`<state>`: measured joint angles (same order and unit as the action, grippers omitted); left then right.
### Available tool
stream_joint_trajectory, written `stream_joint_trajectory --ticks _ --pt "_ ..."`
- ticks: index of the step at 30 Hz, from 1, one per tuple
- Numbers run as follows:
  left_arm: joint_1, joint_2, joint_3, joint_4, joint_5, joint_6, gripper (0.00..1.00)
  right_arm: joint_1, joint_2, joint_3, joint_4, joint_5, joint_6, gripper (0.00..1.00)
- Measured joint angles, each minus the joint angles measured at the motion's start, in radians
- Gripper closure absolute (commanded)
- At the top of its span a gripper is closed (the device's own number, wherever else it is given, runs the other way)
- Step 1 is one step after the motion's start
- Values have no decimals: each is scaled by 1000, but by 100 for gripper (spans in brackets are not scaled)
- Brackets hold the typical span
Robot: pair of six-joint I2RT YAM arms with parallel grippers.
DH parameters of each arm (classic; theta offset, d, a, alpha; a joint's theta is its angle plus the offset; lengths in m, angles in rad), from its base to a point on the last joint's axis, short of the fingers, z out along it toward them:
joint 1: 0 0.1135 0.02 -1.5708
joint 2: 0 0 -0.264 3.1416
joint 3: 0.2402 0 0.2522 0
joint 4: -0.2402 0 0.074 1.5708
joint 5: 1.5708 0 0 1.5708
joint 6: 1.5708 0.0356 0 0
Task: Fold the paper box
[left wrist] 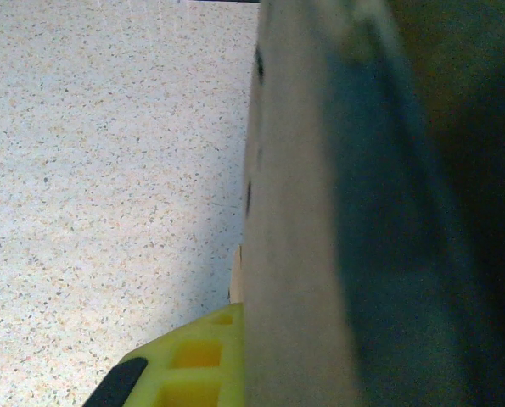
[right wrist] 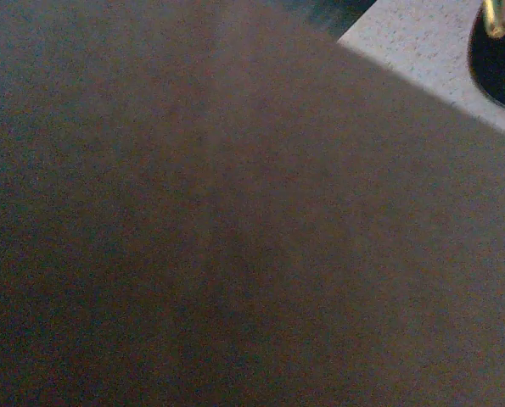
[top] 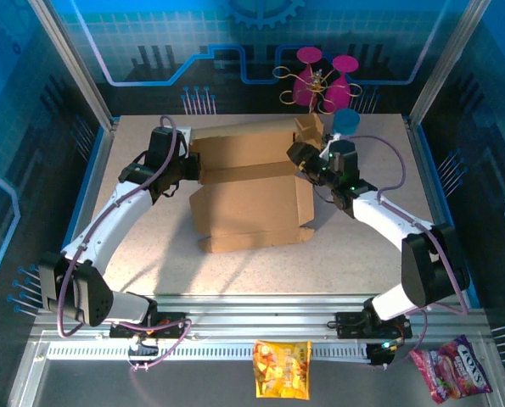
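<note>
Bracing the box [top: 250, 208]
My left claw [top: 189, 167] at 9 o'clock, right claw [top: 305, 166] at 3, prop its walls; gripping or released, I cannot tell.

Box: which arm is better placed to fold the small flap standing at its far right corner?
Right, probably. The right claw sits at the right edge of the box, next to that flap; the left claw is at the opposite edge, with the whole box between.

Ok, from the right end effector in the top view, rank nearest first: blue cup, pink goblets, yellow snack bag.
1. Blue cup, just behind the right end effector.
2. Pink goblets, at the back edge.
3. Yellow snack bag, at the front rail.
</note>
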<state>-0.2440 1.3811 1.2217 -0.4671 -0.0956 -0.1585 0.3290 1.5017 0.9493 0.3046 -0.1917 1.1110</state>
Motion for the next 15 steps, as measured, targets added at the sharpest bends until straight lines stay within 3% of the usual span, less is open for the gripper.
stream_joint_trajectory --ticks 7,15 --pt "4 0 0 0 0 -1 100 42 10 11 -13 1 7 43" --pt "21 0 0 -1 15 -3 100 46 12 16 -50 2 -6 41"
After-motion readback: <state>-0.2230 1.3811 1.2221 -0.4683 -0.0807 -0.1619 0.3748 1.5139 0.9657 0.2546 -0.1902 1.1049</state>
